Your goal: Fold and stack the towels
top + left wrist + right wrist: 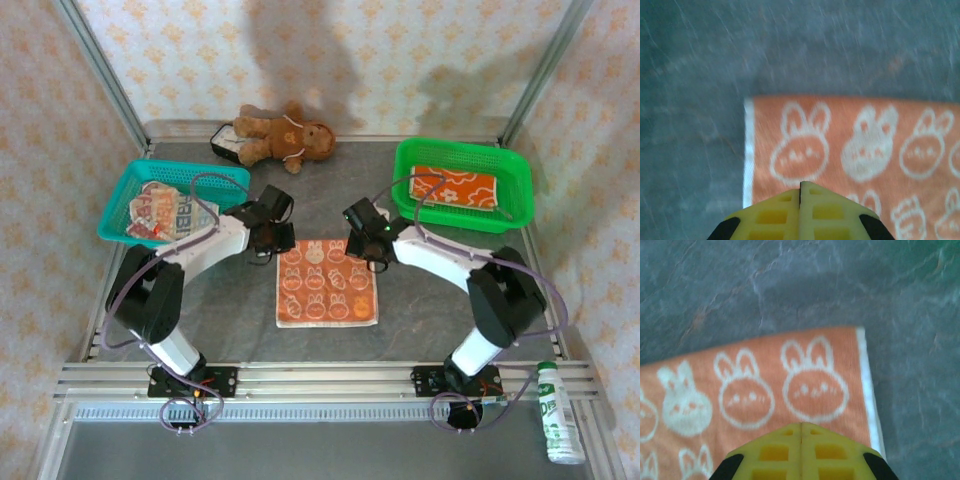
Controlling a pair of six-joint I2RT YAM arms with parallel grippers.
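An orange-and-cream towel with bunny figures (327,283) lies flat and unfolded at the table's middle. My left gripper (272,243) hovers over its far left corner, yellow fingers pressed together with nothing between them. In the left wrist view the gripper (800,184) sits just inside the towel (865,145) and its white left hem. My right gripper (372,255) mirrors it at the far right corner, also shut and empty (801,425) above the towel (755,390). An orange flowered towel (455,188) lies in the green basket. A cream lettered towel (165,212) lies crumpled in the teal basket.
The green basket (512,165) stands at the back right and the teal basket (118,205) at the back left. A brown teddy bear (285,135) lies against the back wall. A white bottle (560,412) lies beyond the table's near right corner.
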